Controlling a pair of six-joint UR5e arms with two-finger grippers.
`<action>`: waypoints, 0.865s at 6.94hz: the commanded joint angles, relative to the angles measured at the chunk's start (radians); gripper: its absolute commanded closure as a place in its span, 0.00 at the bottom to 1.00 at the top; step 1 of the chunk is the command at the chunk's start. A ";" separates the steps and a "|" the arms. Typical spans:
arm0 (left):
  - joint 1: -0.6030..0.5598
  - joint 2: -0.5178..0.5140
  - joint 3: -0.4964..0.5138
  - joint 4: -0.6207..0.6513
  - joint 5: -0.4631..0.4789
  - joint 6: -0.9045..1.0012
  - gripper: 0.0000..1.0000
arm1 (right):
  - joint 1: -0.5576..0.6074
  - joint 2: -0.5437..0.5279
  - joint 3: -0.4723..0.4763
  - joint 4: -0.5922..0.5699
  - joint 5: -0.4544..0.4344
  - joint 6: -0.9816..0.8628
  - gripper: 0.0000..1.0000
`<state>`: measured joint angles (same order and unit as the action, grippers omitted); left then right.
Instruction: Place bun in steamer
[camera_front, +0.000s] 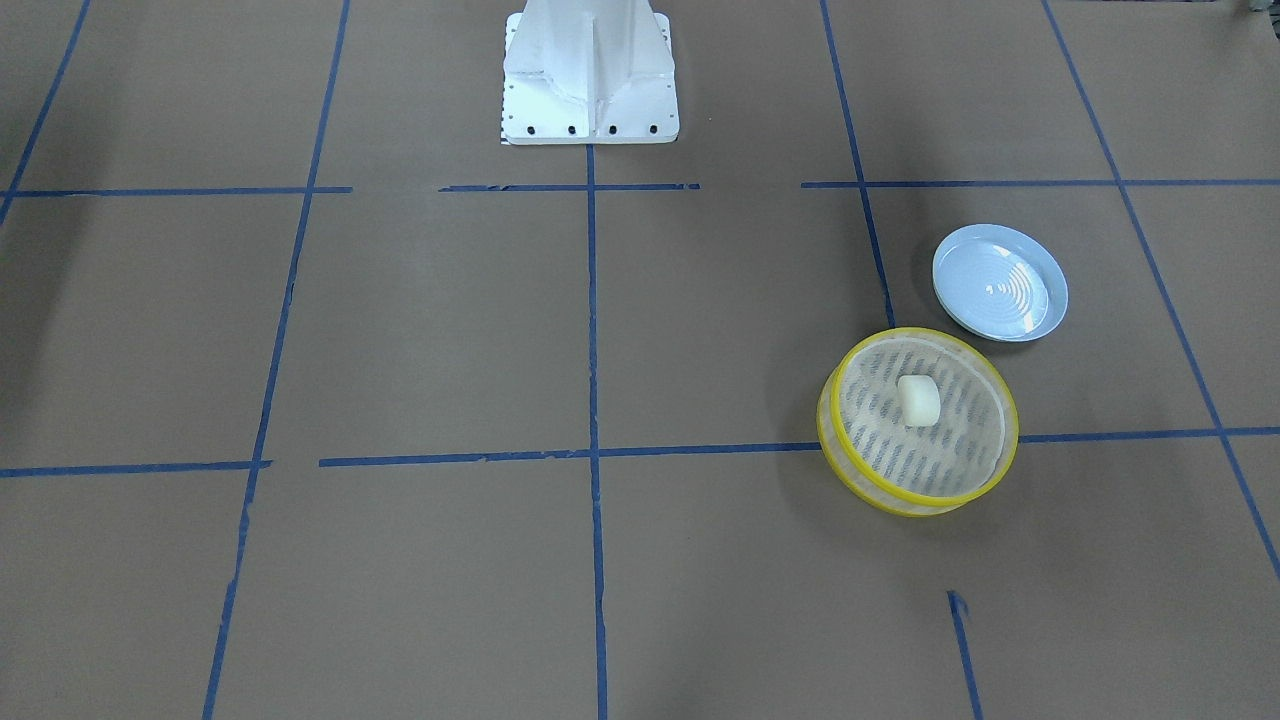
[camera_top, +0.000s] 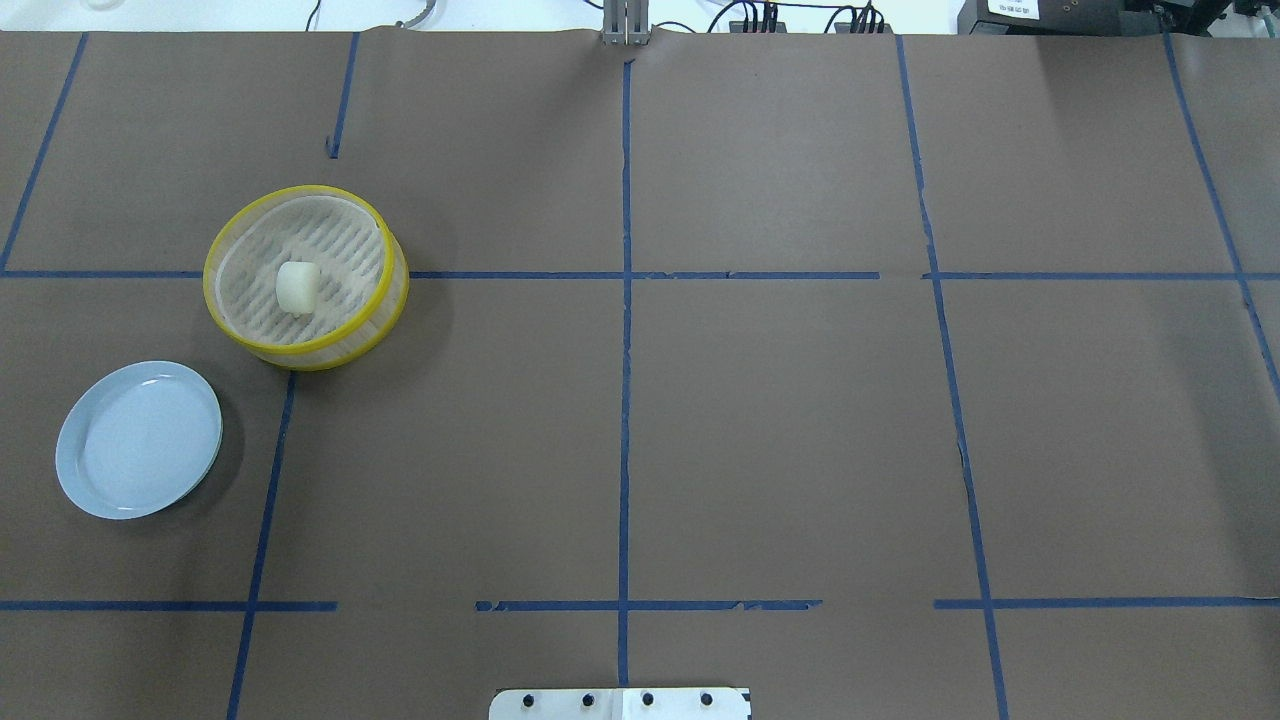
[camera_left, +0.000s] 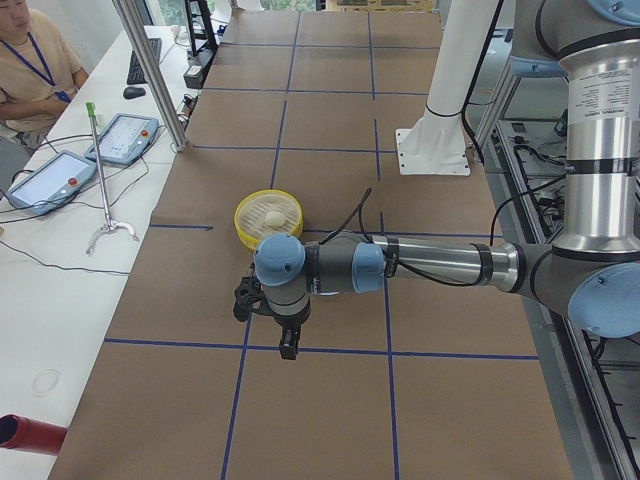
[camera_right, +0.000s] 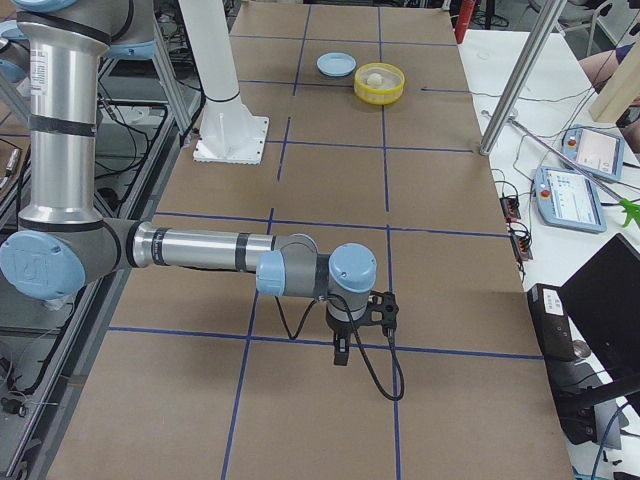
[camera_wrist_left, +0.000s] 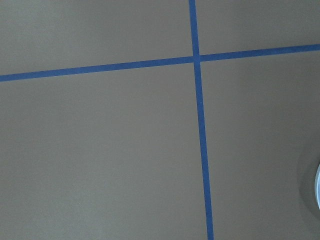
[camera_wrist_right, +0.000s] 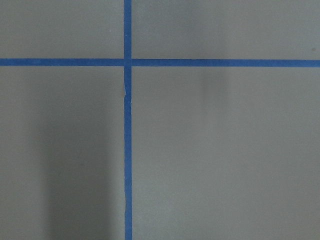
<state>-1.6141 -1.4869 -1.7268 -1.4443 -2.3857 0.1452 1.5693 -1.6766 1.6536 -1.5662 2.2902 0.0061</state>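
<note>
The cream-white bun (camera_front: 918, 400) lies on the slotted floor inside the yellow-rimmed steamer (camera_front: 830, 440), near its middle. Both also show in the overhead view, the bun (camera_top: 297, 287) and the steamer (camera_top: 215, 300), on the robot's left side of the table, and small in the exterior right view (camera_right: 375, 78). My left gripper (camera_left: 288, 352) hangs over bare table, well short of the steamer (camera_left: 243, 222); I cannot tell if it is open or shut. My right gripper (camera_right: 341, 358) hangs over the table's other end, far from the steamer; I cannot tell its state either.
An empty pale blue ridged plate (camera_top: 138, 440) lies beside the steamer, nearer the robot; its edge shows in the left wrist view (camera_wrist_left: 318, 187). A white post stands midway along the robot's side of the table. Blue tape lines grid the brown table. Operators' tablets (camera_left: 120, 138) lie beyond the far edge.
</note>
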 joint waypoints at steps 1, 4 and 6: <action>-0.001 -0.010 0.000 -0.007 0.000 -0.083 0.00 | 0.000 0.000 0.000 0.000 0.000 0.000 0.00; 0.000 -0.015 0.009 -0.008 0.000 -0.079 0.00 | 0.000 0.000 0.000 0.000 0.000 0.000 0.00; 0.000 -0.018 0.012 -0.007 0.002 -0.078 0.00 | 0.000 0.000 0.000 0.000 0.000 0.000 0.00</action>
<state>-1.6139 -1.5035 -1.7171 -1.4517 -2.3844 0.0671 1.5693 -1.6767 1.6536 -1.5662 2.2902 0.0061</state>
